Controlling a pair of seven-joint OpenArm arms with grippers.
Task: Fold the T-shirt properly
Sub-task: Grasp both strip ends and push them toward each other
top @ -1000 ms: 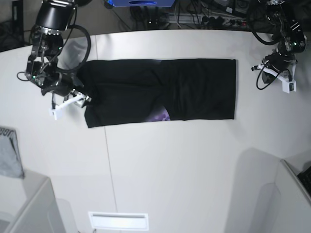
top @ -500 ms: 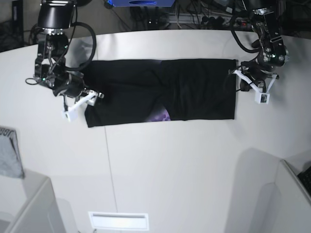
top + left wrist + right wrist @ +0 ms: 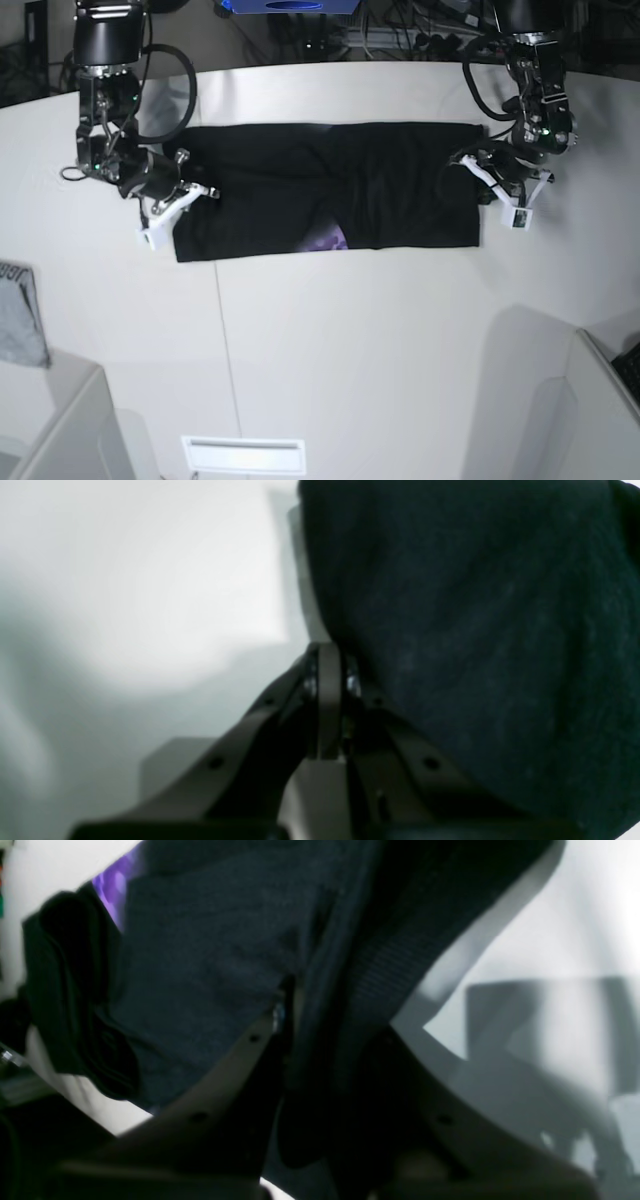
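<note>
The black T-shirt (image 3: 330,185) lies folded into a long strip across the table, with a bit of purple print (image 3: 325,240) showing at its front edge. My right gripper (image 3: 180,195) is at the strip's left end. In the right wrist view the right gripper (image 3: 300,1010) has its jaws closed on a fold of the T-shirt (image 3: 210,940). My left gripper (image 3: 485,180) is at the strip's right edge. Seen from the left wrist, the left gripper (image 3: 327,675) is shut with nothing between its fingers, and the T-shirt (image 3: 475,630) lies against its right side.
A small grey item with lettering (image 3: 20,315) lies at the table's left edge. White boxes stand at the front left (image 3: 60,420) and front right (image 3: 600,400). Cables (image 3: 420,35) run behind the table's far edge.
My left arm swung in from the far right to the T-shirt's right edge, staying shut. My right gripper moved onto the left end and closed its wide-open jaws on the cloth.
</note>
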